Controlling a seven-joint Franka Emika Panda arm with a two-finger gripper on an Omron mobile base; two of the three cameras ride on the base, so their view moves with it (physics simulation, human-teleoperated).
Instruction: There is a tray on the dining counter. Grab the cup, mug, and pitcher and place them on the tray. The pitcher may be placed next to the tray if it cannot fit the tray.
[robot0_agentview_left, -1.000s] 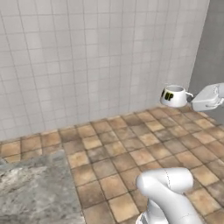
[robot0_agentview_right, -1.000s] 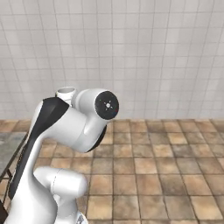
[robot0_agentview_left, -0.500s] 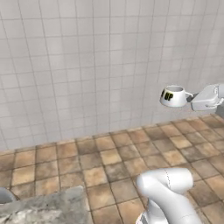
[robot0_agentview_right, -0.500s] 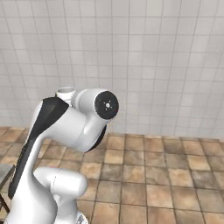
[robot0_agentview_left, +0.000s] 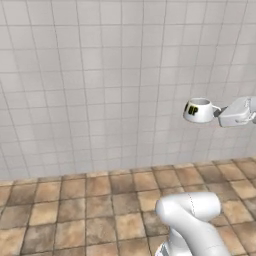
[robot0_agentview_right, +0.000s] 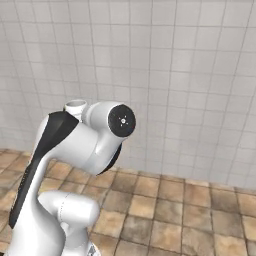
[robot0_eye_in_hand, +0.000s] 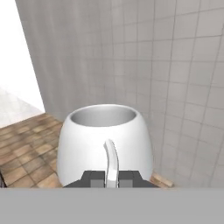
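The white mug (robot0_agentview_left: 198, 110) hangs upright in mid-air at the right of the left base view, in front of the tiled wall. My gripper (robot0_agentview_left: 220, 112) is shut on the mug's handle from the right side. In the hand view the mug (robot0_eye_in_hand: 105, 144) sits close and large, its handle (robot0_eye_in_hand: 111, 162) pinched between the two dark fingertips, with my gripper (robot0_eye_in_hand: 111, 178) at the bottom. In the right base view the mug's rim (robot0_agentview_right: 75, 104) peeks out above the arm's white body.
A pale tiled wall (robot0_agentview_left: 100, 80) stands ahead, with a brown tiled floor (robot0_agentview_left: 75, 215) below it. The arm's elbow (robot0_agentview_right: 95, 140) takes up the lower left of the right base view.
The whole picture has shifted as the base drives: the stone counter corner at lower left has slid out of the left base view and the wall looms closer. The mug stays held.
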